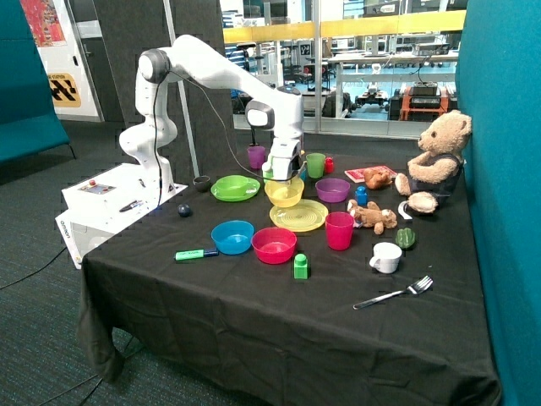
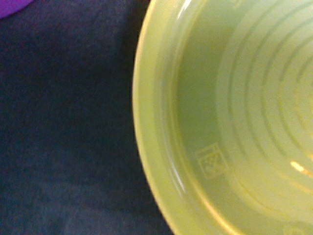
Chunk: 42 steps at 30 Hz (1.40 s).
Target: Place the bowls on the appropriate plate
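The yellow bowl (image 1: 284, 192) is seen lifted clear of the counter (image 1: 254, 313), held at its rim by the claw (image 1: 282, 175), which is closed on it, behind and to the left of the yellow plate's centre. It has not yet been set down, so this half of the task is judged close to done but unfinished. The green plate (image 1: 235, 188) lies bare beside it, and no lime green bowl can be made out on it, so that half appears to be left. The whole layout is given only by the outside view. In the wrist view, the yellow bowl's (image 2: 215, 122) inside is seen up close, with rings moulded into its floor; the claw's fingers are not shown there.
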Each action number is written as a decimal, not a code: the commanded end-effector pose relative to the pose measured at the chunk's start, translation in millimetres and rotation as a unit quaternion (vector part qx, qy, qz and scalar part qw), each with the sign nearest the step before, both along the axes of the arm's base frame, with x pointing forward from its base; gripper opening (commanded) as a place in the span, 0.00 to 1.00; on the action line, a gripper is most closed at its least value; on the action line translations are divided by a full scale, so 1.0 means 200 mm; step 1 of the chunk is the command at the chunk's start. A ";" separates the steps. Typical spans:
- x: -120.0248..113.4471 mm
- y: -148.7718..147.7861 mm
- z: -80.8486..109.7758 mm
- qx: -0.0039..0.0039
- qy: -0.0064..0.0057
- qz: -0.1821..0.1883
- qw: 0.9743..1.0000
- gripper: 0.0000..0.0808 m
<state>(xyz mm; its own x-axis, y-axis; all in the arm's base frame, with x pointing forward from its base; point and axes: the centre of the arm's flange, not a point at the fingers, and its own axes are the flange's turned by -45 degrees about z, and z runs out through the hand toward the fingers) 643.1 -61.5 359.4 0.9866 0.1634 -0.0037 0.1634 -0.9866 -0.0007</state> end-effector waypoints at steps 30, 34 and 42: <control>0.17 0.07 -0.31 0.000 -0.002 0.025 1.000 0.15; 0.17 0.06 -0.30 0.000 -0.002 0.026 1.000 0.29; 0.14 0.04 -0.29 0.000 -0.002 0.026 1.000 0.65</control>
